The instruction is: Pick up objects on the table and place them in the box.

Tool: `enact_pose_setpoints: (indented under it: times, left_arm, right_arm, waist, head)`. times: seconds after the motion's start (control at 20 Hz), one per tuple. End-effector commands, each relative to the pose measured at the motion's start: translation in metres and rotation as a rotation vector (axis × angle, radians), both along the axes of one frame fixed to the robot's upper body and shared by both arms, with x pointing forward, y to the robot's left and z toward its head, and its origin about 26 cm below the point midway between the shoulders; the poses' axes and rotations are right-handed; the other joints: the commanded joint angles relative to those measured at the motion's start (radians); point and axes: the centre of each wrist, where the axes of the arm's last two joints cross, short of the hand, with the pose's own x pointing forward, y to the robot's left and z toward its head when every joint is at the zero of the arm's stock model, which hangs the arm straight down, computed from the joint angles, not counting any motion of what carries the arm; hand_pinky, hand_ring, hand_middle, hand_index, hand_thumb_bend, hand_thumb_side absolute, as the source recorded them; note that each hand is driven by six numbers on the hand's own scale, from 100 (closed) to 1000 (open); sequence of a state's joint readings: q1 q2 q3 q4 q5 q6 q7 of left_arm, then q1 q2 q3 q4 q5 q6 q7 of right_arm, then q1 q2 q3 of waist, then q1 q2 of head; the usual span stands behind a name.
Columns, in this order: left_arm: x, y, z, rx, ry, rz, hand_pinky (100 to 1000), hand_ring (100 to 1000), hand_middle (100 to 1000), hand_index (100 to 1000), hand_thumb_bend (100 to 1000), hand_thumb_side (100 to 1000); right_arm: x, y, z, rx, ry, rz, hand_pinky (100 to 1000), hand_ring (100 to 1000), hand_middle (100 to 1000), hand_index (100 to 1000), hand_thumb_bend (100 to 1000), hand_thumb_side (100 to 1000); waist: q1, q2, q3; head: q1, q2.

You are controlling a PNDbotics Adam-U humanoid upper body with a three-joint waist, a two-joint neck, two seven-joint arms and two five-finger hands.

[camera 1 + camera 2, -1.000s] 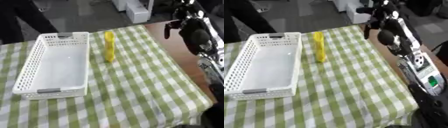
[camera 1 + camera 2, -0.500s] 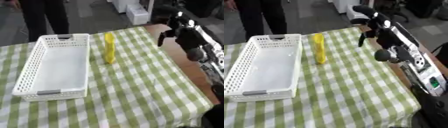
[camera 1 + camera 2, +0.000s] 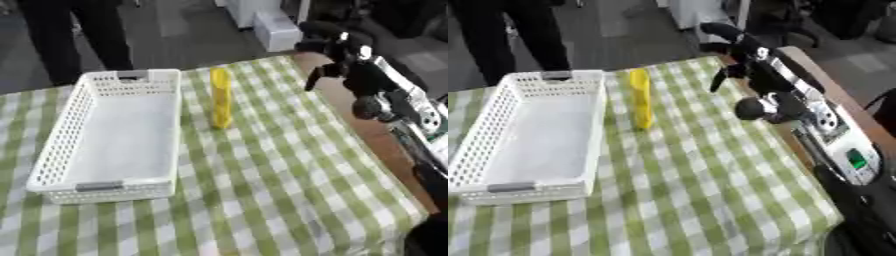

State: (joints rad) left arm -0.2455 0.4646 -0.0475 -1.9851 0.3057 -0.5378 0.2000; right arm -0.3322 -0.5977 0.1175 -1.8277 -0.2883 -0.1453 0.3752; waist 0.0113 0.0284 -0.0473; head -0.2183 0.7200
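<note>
A long yellow bottle-like object [image 3: 220, 102] stands on the green-checked tablecloth [image 3: 280, 190], just right of a white perforated basket [image 3: 105, 187] with nothing in it. My right hand [image 3: 730, 44] hangs above the table's far right corner, open, fingers stretched toward the left and the thumb hanging down. It holds nothing and is well to the right of the yellow object, apart from it. My left hand shows in neither view.
My right forearm [image 3: 798, 105] runs along the table's right side over the bare wooden edge [image 3: 376, 140]. The cloth ends at the near edge. White cabinets [image 3: 271, 20] stand on the floor beyond the table.
My right hand has come down a little and turned slightly, still about as far from the yellow object. The whole picture has shifted a little; basket and yellow object stay put.
</note>
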Motion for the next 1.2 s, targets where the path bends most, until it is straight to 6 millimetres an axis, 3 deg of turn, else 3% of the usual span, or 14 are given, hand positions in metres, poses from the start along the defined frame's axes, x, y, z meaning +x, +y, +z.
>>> enact_pose_setpoints:
  times: [0.05, 0.35, 0.4, 0.85, 1.0, 1.05, 1.1, 1.2]
  left_arm:
    - [-0.002, 0.001, 0.007, 0.009, -0.024, -0.005, 657, 611, 848, 890, 381, 768]
    - [-0.002, 0.0, 0.007, 0.008, -0.024, -0.007, 657, 611, 849, 890, 380, 768]
    - [-0.002, 0.0, 0.007, 0.008, -0.024, -0.008, 657, 611, 849, 890, 380, 768]
    - [-0.002, 0.0, 0.006, 0.012, -0.02, -0.011, 657, 611, 849, 890, 380, 768]
    - [-0.002, 0.0, 0.005, 0.011, -0.019, -0.013, 657, 610, 849, 890, 380, 768]
    - [-0.002, -0.001, 0.005, 0.012, -0.018, -0.013, 657, 610, 849, 890, 380, 768]
    - [-0.002, -0.001, 0.005, 0.012, -0.017, -0.014, 656, 610, 849, 890, 380, 768]
    - [-0.002, -0.001, 0.005, 0.014, -0.015, -0.016, 656, 609, 849, 890, 380, 768]
  right_arm:
    - [0.006, -0.001, 0.004, -0.01, -0.007, -0.004, 537, 938, 1000, 1000, 1000, 627]
    - [0.022, -0.003, -0.012, 0.009, 0.068, -0.047, 466, 916, 1000, 1000, 1000, 608]
    - [0.024, -0.003, -0.016, 0.011, 0.083, -0.051, 410, 900, 1000, 1000, 1000, 599]
    - [0.05, 0.004, -0.038, 0.062, 0.182, -0.081, 385, 883, 1000, 1000, 1000, 588]
    - [0.059, 0.013, -0.041, 0.053, 0.168, -0.092, 549, 932, 1000, 1000, 1000, 587]
    - [0.062, 0.015, -0.043, 0.043, 0.16, -0.091, 549, 932, 1000, 1000, 1000, 587]
    - [0.064, 0.018, -0.044, 0.031, 0.152, -0.088, 715, 996, 1000, 1000, 1000, 593]
    - [0.068, 0.024, -0.046, 0.002, 0.135, -0.076, 808, 1000, 1000, 1000, 1000, 604]
  waist:
    - [-0.001, -0.012, 0.001]
    - [0.0, -0.011, 0.002]
    - [0.0, -0.01, 0.003]
    - [0.003, -0.01, 0.001]
    - [0.003, -0.01, 0.002]
    - [0.003, -0.011, 0.002]
    - [0.003, -0.011, 0.002]
    - [0.003, -0.012, 0.002]
  head:
    - [0.004, -0.005]
    - [0.003, -0.005]
    - [0.004, -0.005]
    - [0.002, -0.007]
    - [-0.012, -0.007]
    - [-0.017, -0.007]
    - [-0.021, -0.006]
    - [-0.029, -0.005]
